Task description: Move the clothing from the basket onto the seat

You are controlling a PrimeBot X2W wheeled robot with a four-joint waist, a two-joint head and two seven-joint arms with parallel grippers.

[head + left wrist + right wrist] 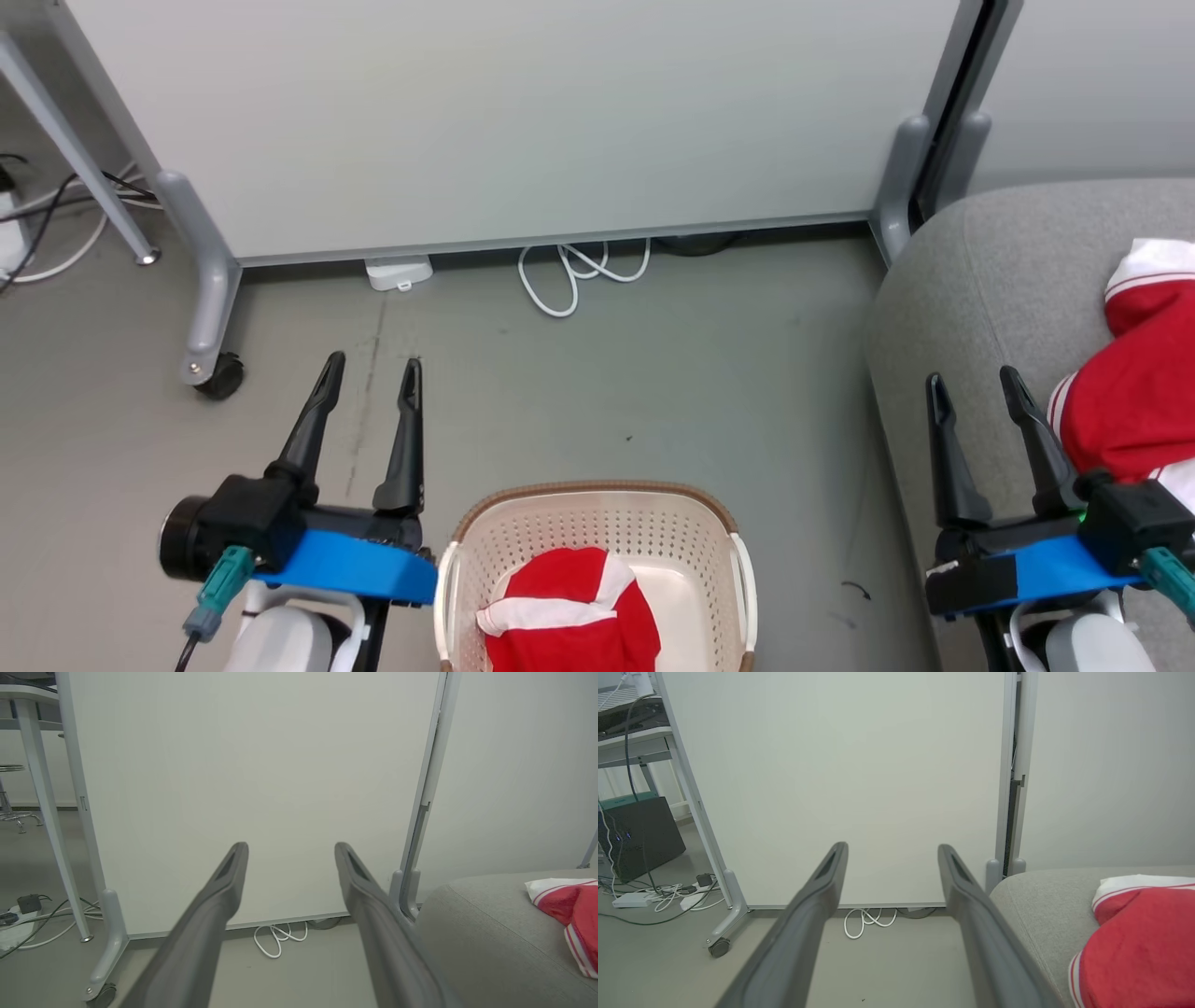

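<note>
The cream basket (681, 523) stands on the floor at bottom centre, holding one red and white garment (569, 616). Another red and white garment (1134, 392) (572, 914) (1139, 947) lies on the grey seat (990, 280) (486, 933) (1045, 905) at the right. My left gripper (372, 367) (290, 845) is open and empty, hovering left of the basket. My right gripper (974, 377) (893, 846) is open and empty, over the seat's near edge, just left of the garment there.
A white partition panel (523, 112) on a wheeled grey frame (210, 308) closes off the back. A coiled white cable (569, 271) and a white adapter (400, 273) lie at its foot. More cables (47, 224) and a table leg (75, 149) are at far left.
</note>
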